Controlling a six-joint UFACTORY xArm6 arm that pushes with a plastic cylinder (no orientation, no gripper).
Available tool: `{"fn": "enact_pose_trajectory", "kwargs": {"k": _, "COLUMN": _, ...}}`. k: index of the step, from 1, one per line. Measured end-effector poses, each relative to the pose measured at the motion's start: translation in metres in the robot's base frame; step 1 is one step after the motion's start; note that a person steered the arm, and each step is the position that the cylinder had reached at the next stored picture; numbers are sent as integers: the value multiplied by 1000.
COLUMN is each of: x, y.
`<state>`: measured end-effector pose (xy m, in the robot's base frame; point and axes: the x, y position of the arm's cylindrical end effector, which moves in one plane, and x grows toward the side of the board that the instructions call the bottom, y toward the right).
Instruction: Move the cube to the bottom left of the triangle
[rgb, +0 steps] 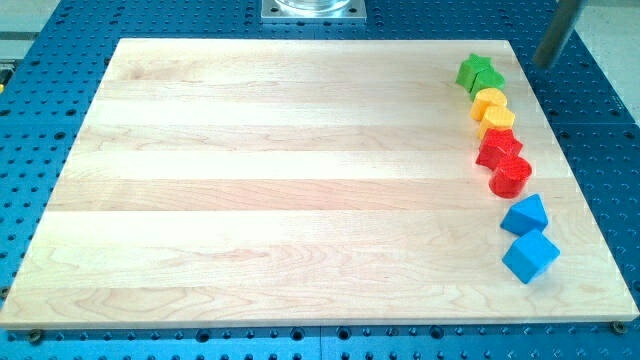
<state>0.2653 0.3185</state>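
The blue cube (530, 256) sits near the board's right edge, low in the view. The blue triangle (525, 213) lies just above it, almost touching, so the cube is directly below and slightly right of the triangle. My tip (543, 65) is at the view's top right, past the wooden board's (300, 180) right edge and right of the green star (476, 70). It is far above the cube and touches no block.
A column of blocks runs down the board's right side: the green star with a second green block (489, 82), two yellow blocks (489, 99) (497, 119), a red star (497, 147) and a red cylinder (511, 176). A blue perforated table (600, 110) surrounds the board.
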Motion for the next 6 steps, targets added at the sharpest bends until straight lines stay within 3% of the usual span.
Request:
{"fn": "enact_pose_trajectory", "kwargs": {"k": 2, "x": 210, "y": -23}}
{"fn": "enact_pose_trajectory", "kwargs": {"k": 3, "x": 273, "y": -55}}
{"fn": "enact_pose_trajectory", "kwargs": {"k": 6, "x": 287, "y": -94}}
